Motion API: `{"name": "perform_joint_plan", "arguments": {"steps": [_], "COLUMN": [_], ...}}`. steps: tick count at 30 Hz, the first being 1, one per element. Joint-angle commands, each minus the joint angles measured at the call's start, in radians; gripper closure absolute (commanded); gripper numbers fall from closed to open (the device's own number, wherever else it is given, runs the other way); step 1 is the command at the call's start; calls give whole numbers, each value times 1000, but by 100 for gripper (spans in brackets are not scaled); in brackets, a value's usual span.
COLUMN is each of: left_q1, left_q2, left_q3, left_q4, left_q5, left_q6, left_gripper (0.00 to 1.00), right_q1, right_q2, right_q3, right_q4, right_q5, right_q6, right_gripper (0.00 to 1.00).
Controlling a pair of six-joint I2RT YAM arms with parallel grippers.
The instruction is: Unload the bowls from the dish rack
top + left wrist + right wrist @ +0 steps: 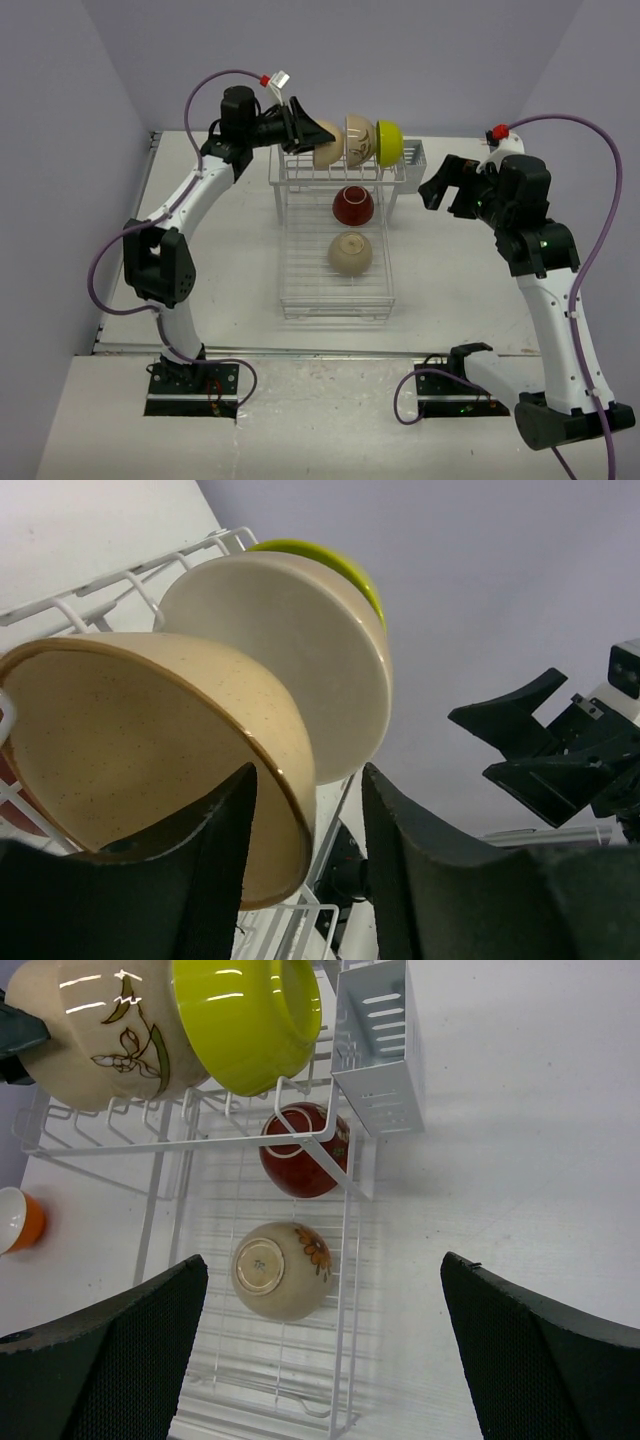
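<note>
The white dish rack (335,312) sits mid-table. Three bowls stand on edge in its back tines: a speckled beige bowl (328,152), a cream bowl (358,138) and a lime-yellow bowl (390,142). A dark red bowl (353,205) and a beige flowered bowl (350,253) lie upside down on the grid tray. My left gripper (312,135) straddles the speckled bowl's rim (290,810): one finger (215,870) is inside the bowl, and the other finger (420,870) is outside with a gap, and the gripper is closing. My right gripper (445,185) hangs open right of the rack, above the table.
The rack's cutlery basket (411,160) stands at its back right corner. An orange bowl (18,1220) rests on the table left of the rack. Purple walls close in the table on three sides.
</note>
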Motion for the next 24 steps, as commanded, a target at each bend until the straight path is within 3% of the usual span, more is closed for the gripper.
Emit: {"name": "perform_joint_plan", "arguments": {"steps": [1, 9, 12, 20, 24], "left_q1": [-8, -7, 1, 38, 47], "left_q2": [21, 47, 30, 9, 5], "left_q3": [17, 22, -39, -202, -216], "left_q4": [-24, 5, 174, 666, 775], "left_q5": [-9, 17, 44, 116, 121], "left_q6": [28, -3, -87, -418, -502], "left_gripper": [54, 84, 99, 100, 100], "right_q1": [5, 5, 5, 5, 5], "right_q2": [-24, -30, -25, -19, -17], "right_q3": [-4, 10, 8, -1, -7], "right_q4": [7, 2, 0, 3, 7], "right_q5": [18, 20, 10, 6, 4], "right_q6": [-16, -28, -28, -31, -31], "right_gripper": [1, 1, 1, 1, 1]}}
